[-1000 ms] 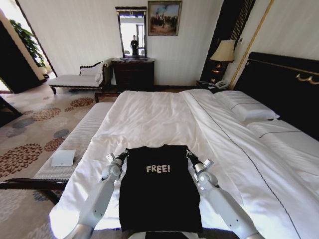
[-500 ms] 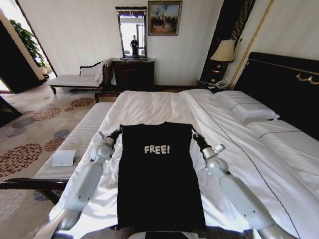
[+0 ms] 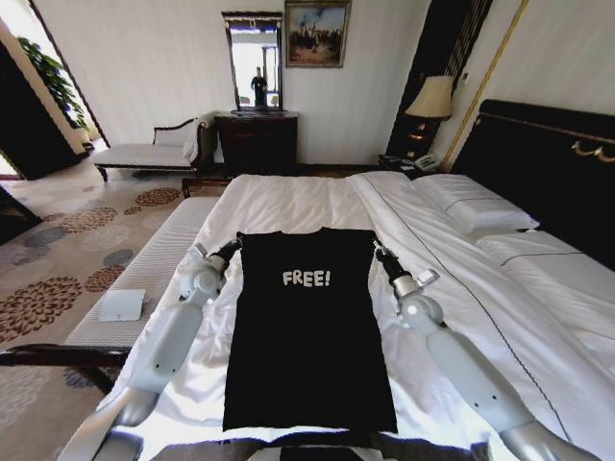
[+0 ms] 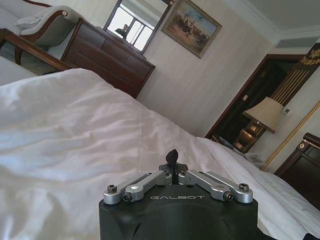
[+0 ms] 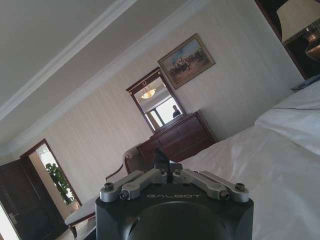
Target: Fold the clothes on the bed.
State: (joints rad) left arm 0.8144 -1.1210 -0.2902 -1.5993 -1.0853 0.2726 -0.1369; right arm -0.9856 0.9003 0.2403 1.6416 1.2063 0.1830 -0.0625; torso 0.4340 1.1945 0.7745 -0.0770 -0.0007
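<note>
a: where is the black t-shirt (image 3: 307, 331) at this moment?

b: it hangs stretched flat between the two arms above the white bed (image 3: 288, 206), its top edge up and away from the robot, the white "free!" lettering (image 3: 307, 279) facing the head camera. the lower hem drops to the near edge of the mattress.

a: and the claws?

b: the left claw (image 3: 233, 244) sits at the shirt's upper left corner and the right claw (image 3: 378, 251) at the upper right corner. both appear pressed together on the cloth; in each wrist view the fingers meet at a single dark tip, which fits a pinch on the fabric.

a: so what does this step ask for?

b: it looks like spreading the garment before laying it out for a fold. the two corners want to be held level and pulled evenly apart, so that the top edge stays taut and straight. if one side dips, the shirt is likely to land skewed.

a: any risk?

b: the pinches are small, at the very corners, so a jerk could slip the cloth free. lowering slowly, with the hem touching the sheet first and the rest rolled down after it, should leave fewer wrinkles. the duvet (image 3: 432, 259) is soft and creased, so the fabric may drag on it.
</note>
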